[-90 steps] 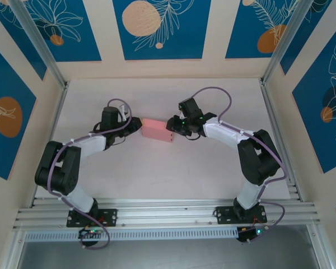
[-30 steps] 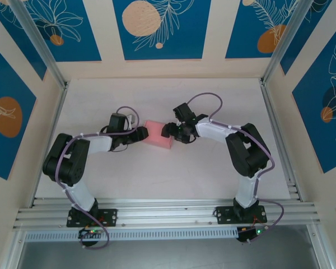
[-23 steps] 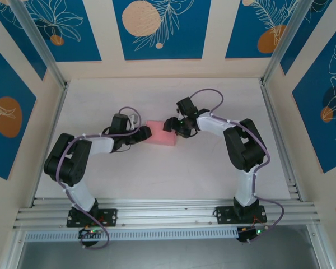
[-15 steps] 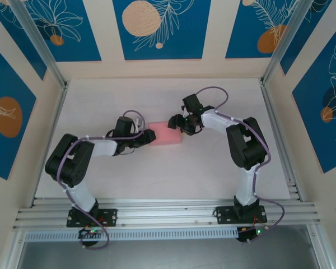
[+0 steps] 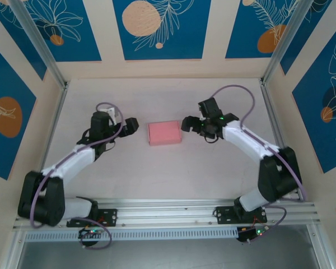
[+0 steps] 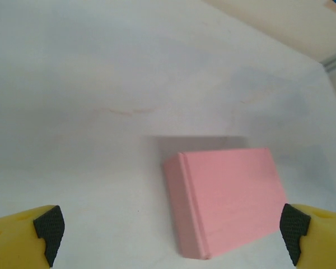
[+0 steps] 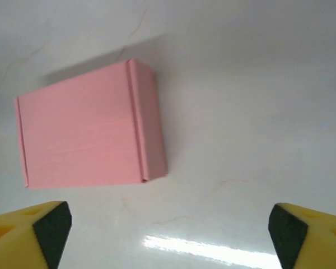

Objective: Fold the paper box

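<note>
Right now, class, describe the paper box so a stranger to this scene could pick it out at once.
Start at the pale table inside the blue-panelled walls. Between the left arm and right arm lies the paper box, touching neither. It alone is salmon-pink: a closed rectangular block.

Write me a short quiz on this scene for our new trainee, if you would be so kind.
1. True or false: the left gripper is clamped on the paper box.
2. How is the paper box now? A) a flat unfolded sheet; B) a closed box lying on the table; C) lifted in the air.
3. Does the right gripper have its jaws open or shut?
Key: 1 false, the left gripper is open and apart from the paper box. 2 B. 3 open.
</note>
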